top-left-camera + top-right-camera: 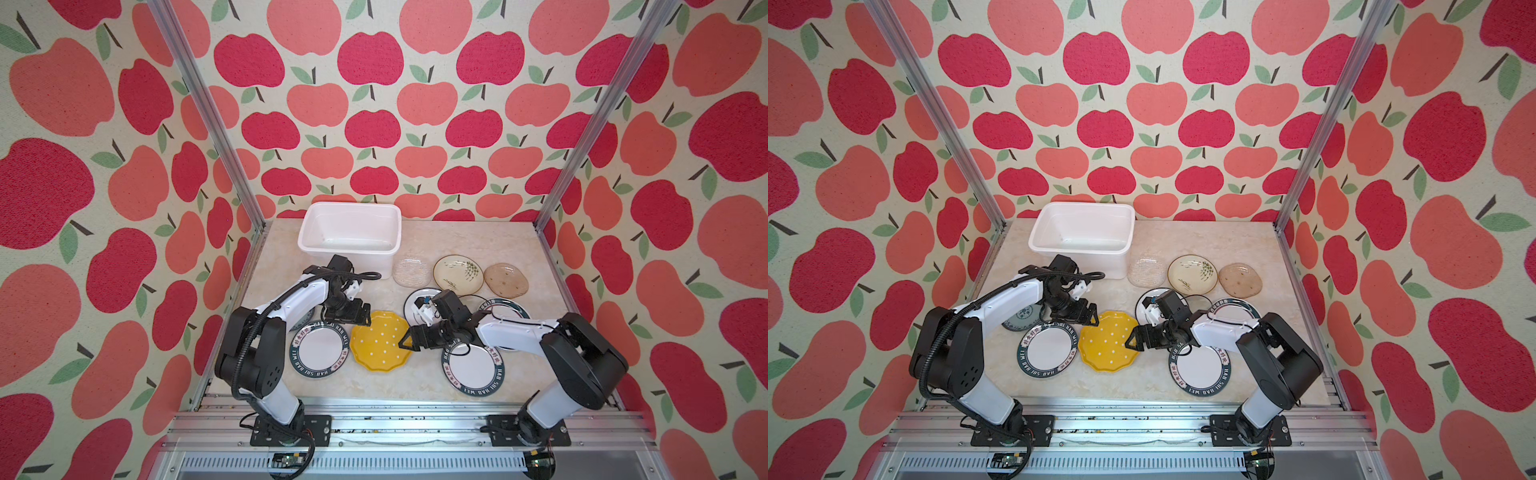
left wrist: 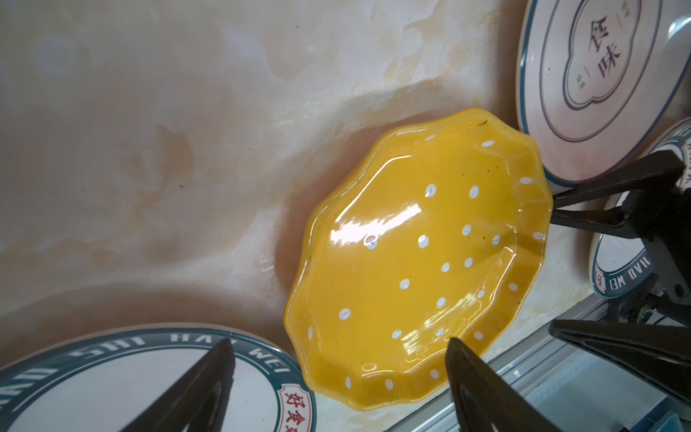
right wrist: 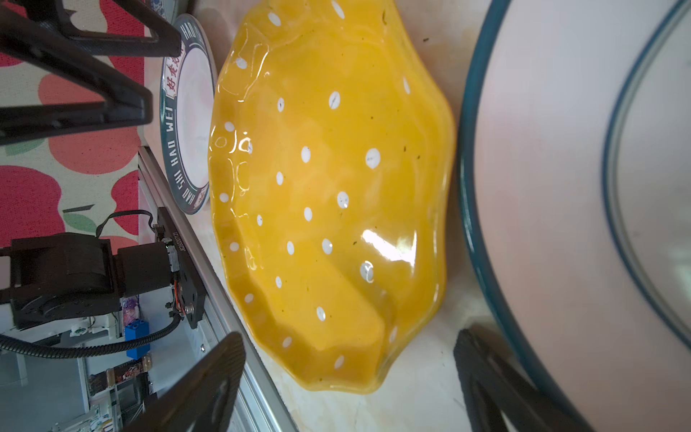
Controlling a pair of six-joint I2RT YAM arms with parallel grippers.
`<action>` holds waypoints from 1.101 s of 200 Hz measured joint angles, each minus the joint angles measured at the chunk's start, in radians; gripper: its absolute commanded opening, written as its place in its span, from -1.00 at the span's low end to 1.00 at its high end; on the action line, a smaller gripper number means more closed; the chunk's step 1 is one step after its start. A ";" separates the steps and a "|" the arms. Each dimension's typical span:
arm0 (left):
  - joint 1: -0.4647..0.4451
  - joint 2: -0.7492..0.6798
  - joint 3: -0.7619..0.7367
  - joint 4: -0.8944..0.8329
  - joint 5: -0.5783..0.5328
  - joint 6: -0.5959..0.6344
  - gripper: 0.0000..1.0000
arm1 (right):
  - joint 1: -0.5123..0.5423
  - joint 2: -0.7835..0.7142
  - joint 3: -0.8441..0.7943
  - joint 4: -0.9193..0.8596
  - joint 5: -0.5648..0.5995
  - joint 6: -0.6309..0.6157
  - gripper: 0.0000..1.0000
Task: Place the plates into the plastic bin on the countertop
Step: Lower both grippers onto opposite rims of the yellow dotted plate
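Plastic bin: the plastic bin (image 1: 348, 260) stands upright at the rear of the countertop (image 1: 465, 239), left of centre.
Plates: the plates in view all lie on the countertop, outside the plastic bin.
Yellow plate: the yellow plate (image 1: 376, 345) — scalloped, white-dotted — lies flat at front centre, between the two grippers.
Left gripper: the left gripper (image 1: 366, 314) hangs over the yellow plate's rear left rim; fingers spread wide, gripping nothing. In the left wrist view one finger (image 2: 209, 377) is above the left lettered plate (image 1: 319, 351), the other above the yellow plate's edge.
Right gripper: the right gripper (image 1: 406, 337) sits low at the yellow plate's right rim; fingers parted wide, nothing clamped. Contact with the rim cannot be determined.
Left lettered plate: flat, just beside the yellow plate.
Right lettered plate: the right lettered plate (image 1: 471, 372) lies flat at front right, partly under the right arm.
Rear lettered plate: the rear lettered plate (image 1: 513, 309) lies behind the right arm, mostly hidden.
Emblem plate: the emblem plate (image 1: 409, 301), white, lies behind the yellow plate, partly covered by the right arm.
Rear row: clear glass dish (image 1: 411, 271) just beside the plastic bin's right wall, then leaf-painted plate (image 1: 458, 273), then brown glass dish (image 1: 505, 279).
Patterned plate: the patterned plate (image 1: 1021, 318), grey-blue, lies under the left arm, mostly hidden.
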 measured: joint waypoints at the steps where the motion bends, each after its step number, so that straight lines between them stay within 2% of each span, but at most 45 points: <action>1: 0.000 0.001 -0.001 0.001 0.001 0.000 0.71 | 0.000 0.000 0.001 0.000 0.000 0.000 0.82; 31: 0.000 0.036 -0.005 0.019 0.037 -0.021 0.57 | 0.000 0.026 0.027 -0.004 -0.019 -0.011 0.82; 61: 0.000 0.085 -0.014 0.054 0.082 -0.040 0.55 | 0.000 0.044 0.050 -0.023 -0.028 -0.026 0.81; 111: 0.003 0.099 -0.045 0.099 0.116 -0.076 0.41 | -0.001 0.064 0.079 -0.061 -0.035 -0.055 0.76; 134: 0.004 0.111 -0.045 0.111 0.124 -0.085 0.25 | -0.002 0.064 0.080 -0.069 -0.041 -0.068 0.72; 144: 0.006 0.119 -0.045 0.115 0.125 -0.096 0.13 | -0.003 0.067 0.085 -0.079 -0.044 -0.077 0.63; 168: 0.013 0.137 -0.046 0.118 0.123 -0.099 -0.03 | -0.010 0.085 0.110 -0.119 -0.053 -0.092 0.57; 220: 0.017 0.151 -0.046 0.121 0.129 -0.099 -0.11 | -0.011 0.096 0.131 -0.162 -0.050 -0.128 0.51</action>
